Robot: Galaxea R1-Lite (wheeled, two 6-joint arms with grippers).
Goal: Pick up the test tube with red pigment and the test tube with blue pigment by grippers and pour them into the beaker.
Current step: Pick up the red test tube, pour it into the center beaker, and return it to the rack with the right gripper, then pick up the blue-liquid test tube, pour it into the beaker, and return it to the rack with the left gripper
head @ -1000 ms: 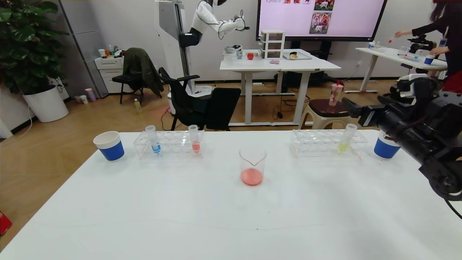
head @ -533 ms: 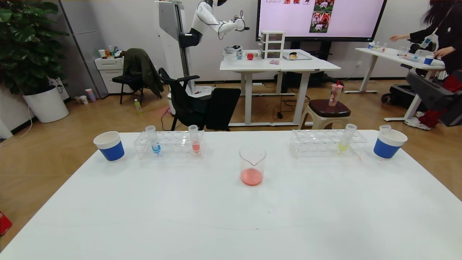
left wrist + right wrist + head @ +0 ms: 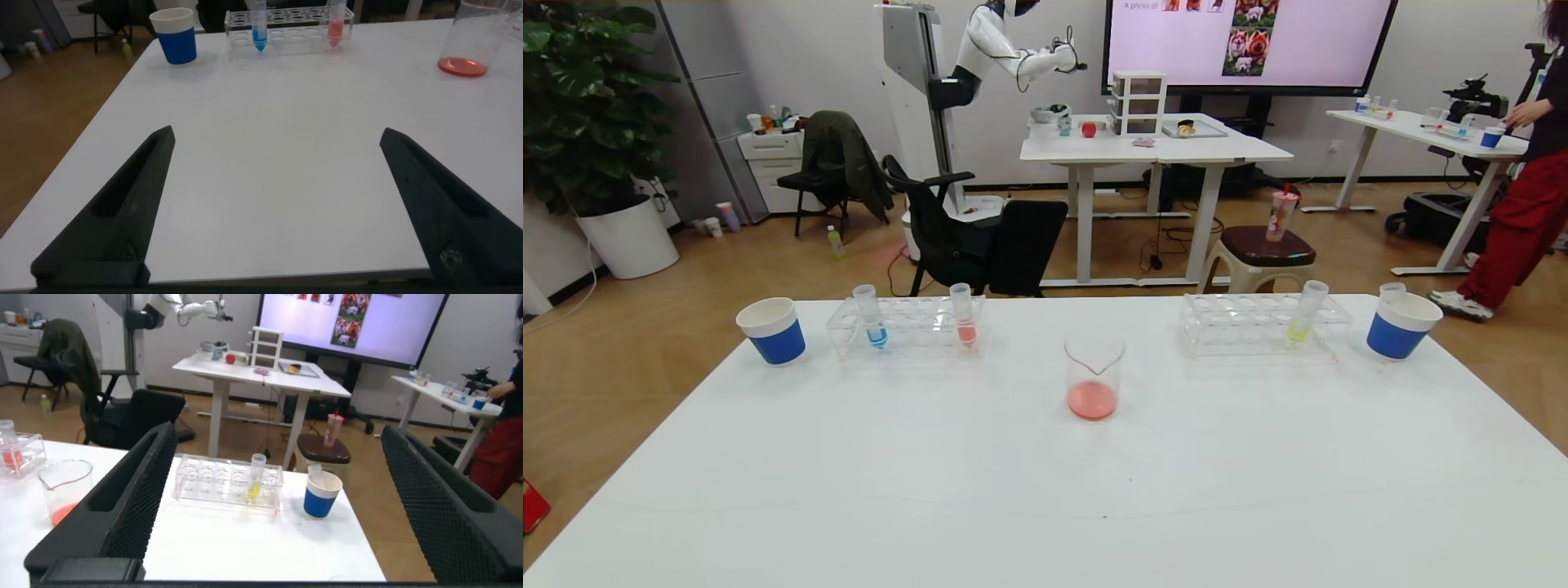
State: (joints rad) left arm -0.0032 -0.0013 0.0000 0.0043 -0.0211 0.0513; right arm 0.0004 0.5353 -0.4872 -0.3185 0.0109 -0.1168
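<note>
My left end effector (image 3: 274,204) hangs low over the near part of the counter (image 3: 931,490), well short of the beaker (image 3: 1094,378), with its two fingers spread wide and nothing between them. My right end effector (image 3: 278,498) is likewise spread wide and empty, held above the counter's right end and looking out over the right-hand rack and cup.

Left of the beaker stands a clear rack (image 3: 907,327), with a blue-and-white cup (image 3: 770,329) beyond its far end. The test tube with blue pigment (image 3: 870,316) sits upright in the rack's outer end; the test tube with red pigment (image 3: 963,314) sits upright in the end nearer the beaker. The beaker itself already holds a shallow layer of salmon-red liquid. Right of the beaker, a second rack (image 3: 1262,325) carries a yellow-liquid tube (image 3: 1305,311), and a second cup (image 3: 1401,325) with a tube mouth showing at its rim stands beyond that.

Probable hazards, in my judgement:
- The tubes are slim and smooth, so an off-centre closure could let one slip or tilt in the rack.
- The rack looks light, so a lift that is not straight may drag it along the counter.
- The beaker mouth is narrow; tipping before the rim is over it would spill pigment.
- The right end effector could take the yellow tube by mistake.
</note>
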